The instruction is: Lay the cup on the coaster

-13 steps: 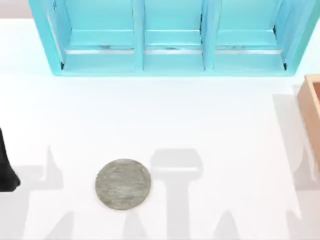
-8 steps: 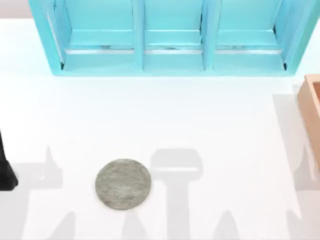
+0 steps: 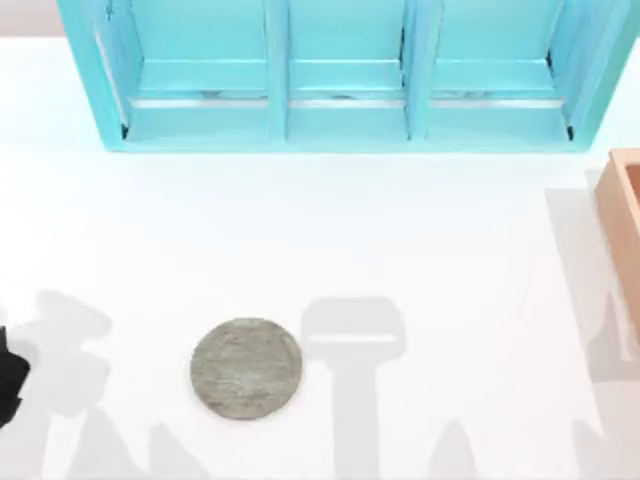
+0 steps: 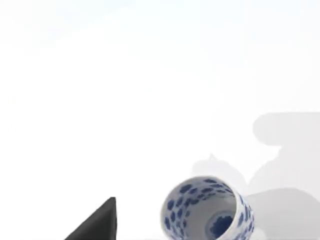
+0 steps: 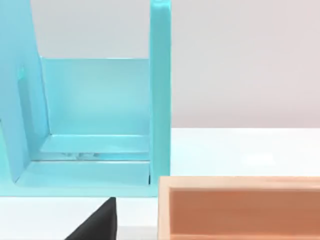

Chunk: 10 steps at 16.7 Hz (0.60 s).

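The left tool (image 3: 8,380), fingers' state impossible to tell, sits left of the coaster (image 3: 246,367), near the cup (image 4: 207,210), which stands upright on the table (image 3: 400,240)

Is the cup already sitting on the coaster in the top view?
No, the coaster lies bare on the table, while the left wrist view has the cup on plain white surface.

My left arm (image 3: 8,378) appears as a matte black, lumpy shape without visible markings, while each wrist view shows one plain black finger (image 4: 96,223) tapering to a wedge-shaped, pointed tip (image 5: 97,222)
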Each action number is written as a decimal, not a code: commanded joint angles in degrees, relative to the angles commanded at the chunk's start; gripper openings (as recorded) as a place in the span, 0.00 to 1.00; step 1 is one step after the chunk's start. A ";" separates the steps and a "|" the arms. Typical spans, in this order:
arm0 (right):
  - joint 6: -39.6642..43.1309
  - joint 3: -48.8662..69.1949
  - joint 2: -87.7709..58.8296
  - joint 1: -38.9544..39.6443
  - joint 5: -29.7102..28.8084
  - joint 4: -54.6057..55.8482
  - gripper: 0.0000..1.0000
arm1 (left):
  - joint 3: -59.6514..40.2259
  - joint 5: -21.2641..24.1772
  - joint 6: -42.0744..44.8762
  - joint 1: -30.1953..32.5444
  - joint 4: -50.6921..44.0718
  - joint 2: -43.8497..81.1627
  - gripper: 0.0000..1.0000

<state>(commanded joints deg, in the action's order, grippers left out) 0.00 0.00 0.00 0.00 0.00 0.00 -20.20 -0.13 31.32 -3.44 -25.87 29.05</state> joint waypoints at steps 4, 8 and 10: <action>0.00 0.00 0.00 0.00 0.00 0.00 1.00 | -10.03 0.06 18.55 -2.02 -17.25 20.67 1.00; 0.00 0.00 0.00 0.00 0.00 0.00 1.00 | -21.08 0.11 37.26 -4.07 -32.23 40.11 1.00; 0.00 0.00 0.00 0.00 0.00 0.00 1.00 | -27.31 0.11 45.96 -5.04 -37.60 47.80 1.00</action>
<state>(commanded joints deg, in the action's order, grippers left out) 0.00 0.00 0.00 0.00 0.00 0.00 -47.51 -0.02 77.28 -8.48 -63.47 76.85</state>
